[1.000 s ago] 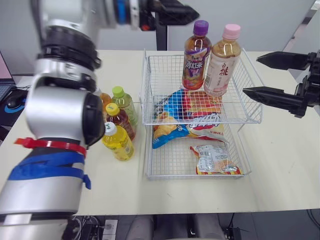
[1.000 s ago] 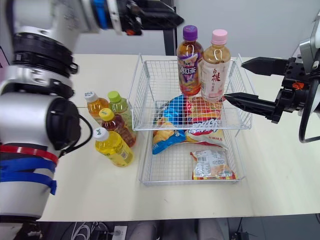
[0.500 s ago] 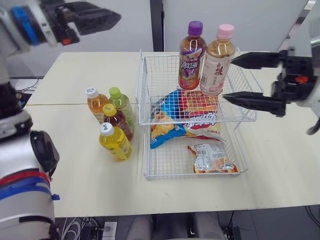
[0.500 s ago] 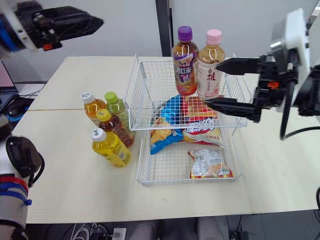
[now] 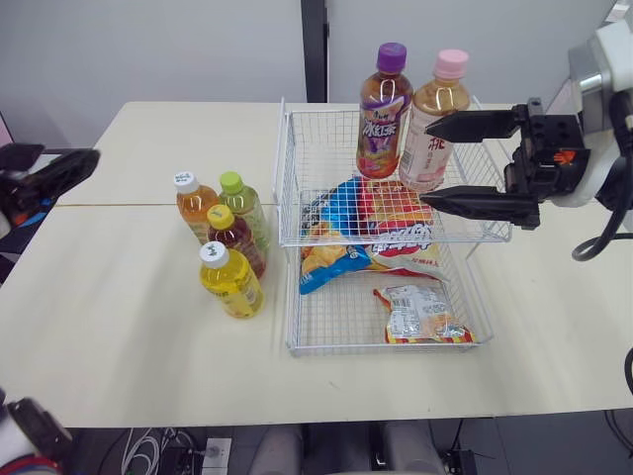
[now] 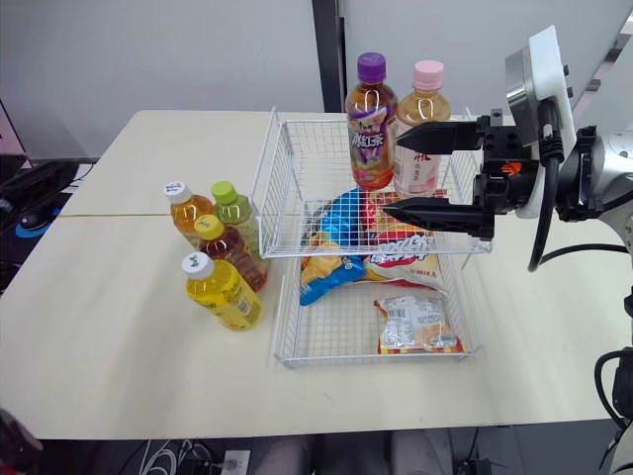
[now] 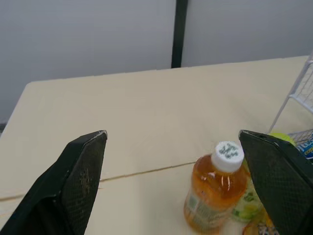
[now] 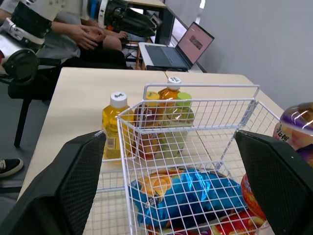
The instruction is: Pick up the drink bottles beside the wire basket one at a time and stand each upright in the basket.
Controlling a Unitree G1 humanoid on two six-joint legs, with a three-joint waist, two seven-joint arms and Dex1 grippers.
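A two-tier wire basket (image 5: 285,168) stands mid-table. A purple-cap bottle (image 5: 384,114) and a pink-cap bottle (image 5: 440,94) stand upright at the back of its upper tier. Left of the basket stand several bottles: an orange one with a white cap (image 5: 190,203), a green-cap one (image 5: 242,203), a dark one with a yellow cap (image 5: 232,242) and a yellow one (image 5: 230,282). My right gripper (image 5: 430,162) is open over the upper tier's right side, fingertips near the pink-cap bottle, holding nothing. My left gripper (image 5: 54,163) is open at the table's far left, facing the orange bottle (image 7: 215,188).
Snack bags lie in the basket: blue (image 5: 341,213) and red (image 5: 406,223) ones and another (image 5: 420,312) on the lower tier. A black post (image 5: 315,49) rises behind the table. Beyond the table's left end sit a person (image 8: 83,36) and a laptop (image 8: 178,49).
My left arm has swung from above the basket's back out to the table's far left and lower. My right gripper has moved left, up to the pink-cap bottle.
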